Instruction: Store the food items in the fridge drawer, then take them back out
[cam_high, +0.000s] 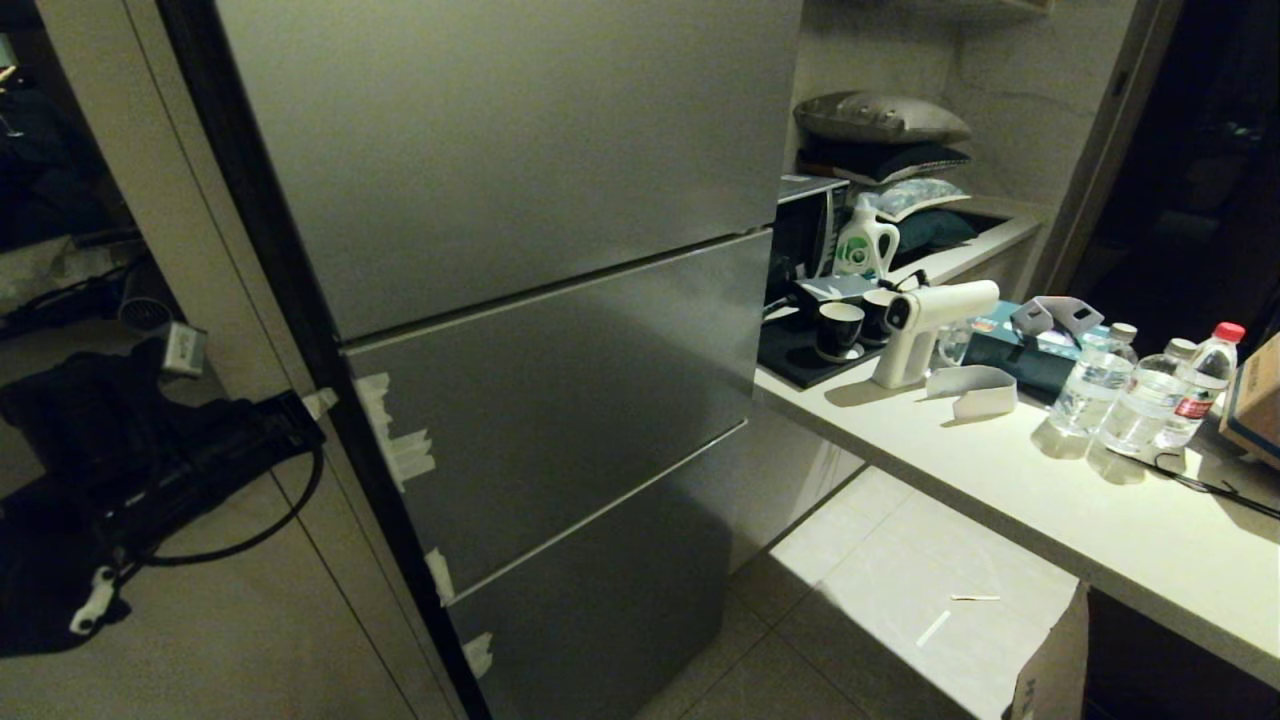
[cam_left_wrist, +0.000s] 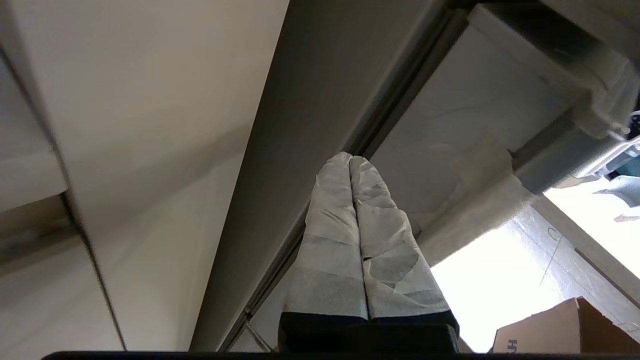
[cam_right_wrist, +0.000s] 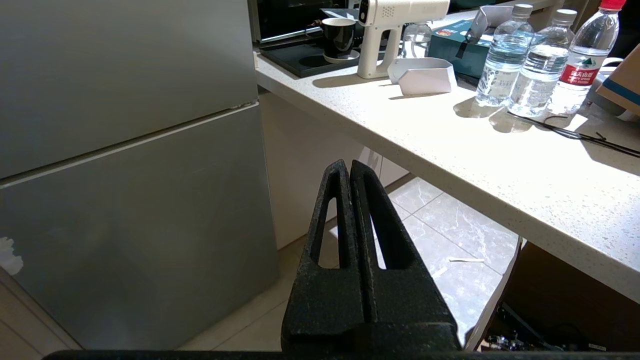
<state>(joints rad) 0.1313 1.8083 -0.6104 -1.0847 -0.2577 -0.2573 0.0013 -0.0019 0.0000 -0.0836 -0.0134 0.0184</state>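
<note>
- Head view: the grey fridge (cam_high: 520, 300) fills the centre with every front panel closed. The fridge drawer and the food items are not visible. My left arm (cam_high: 150, 470) hangs at the fridge's left edge, the nearer one; I judge it opens the drawer front.
- Head view: water bottles (cam_high: 1140, 390) and a white spray gun (cam_high: 925, 325) stand on the counter (cam_high: 1000, 480), well apart to the right.
- Left wrist view: my left gripper (cam_left_wrist: 351, 159), its taped fingers pressed together and empty, points at the seam along the fridge's side edge.
- Right wrist view: my right gripper (cam_right_wrist: 348, 165), jaws together and empty, hangs between fridge and counter.
</note>
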